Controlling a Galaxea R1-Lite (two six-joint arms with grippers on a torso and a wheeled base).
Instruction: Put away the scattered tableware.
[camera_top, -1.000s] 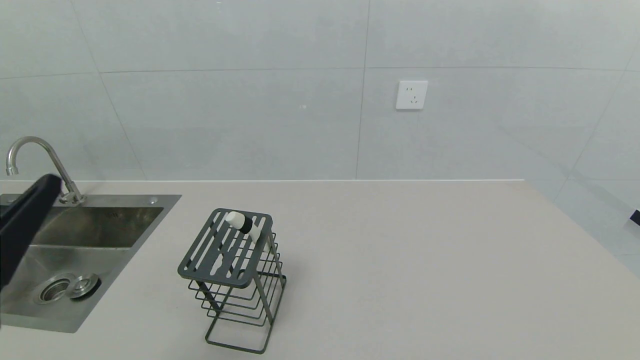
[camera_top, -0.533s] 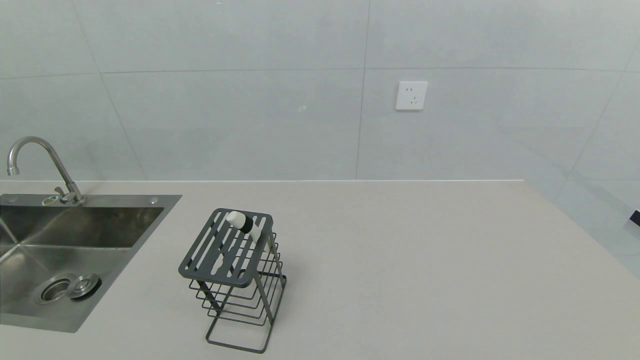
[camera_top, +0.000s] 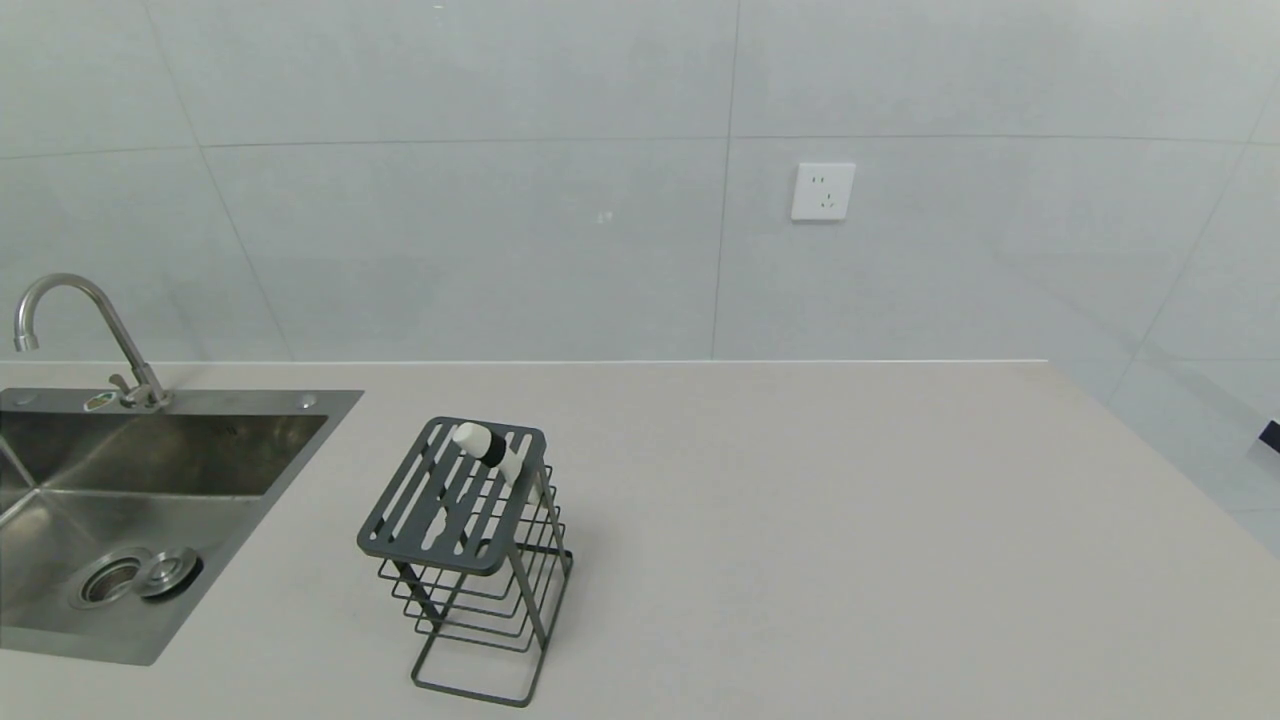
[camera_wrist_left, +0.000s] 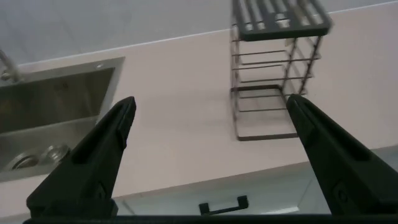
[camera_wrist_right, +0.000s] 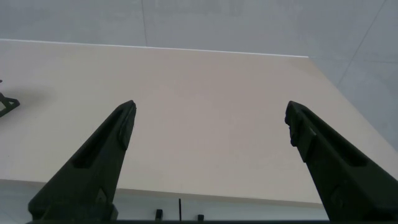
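White utensil handle (camera_top: 480, 445) with a black band, standing in the dark slotted rack (camera_top: 440, 559), which I see ahead of my left pincer (camera_wrist_left: 211, 102), spread wide, right pincer (camera_wrist_right: 210, 107) equally wide over the countertop (camera_wrist_right: 211, 68).

Soft, even light comes from above onto my surface (camera_top: 800, 520), which is bright with no hard glare. The rack (camera_top: 455, 480) throws only a faint, soft-edged shadow, low at its right side. The steel sink (camera_top: 150, 450) gives a dull sheen on its floor, while its back wall is dark. The tile joints of the wall (camera_top: 500, 250) lean and bow toward the edges of the head view. My left pincer (camera_wrist_left: 211, 101) and right pincer (camera_wrist_right: 210, 106) read as flat black shapes against the pale surface.
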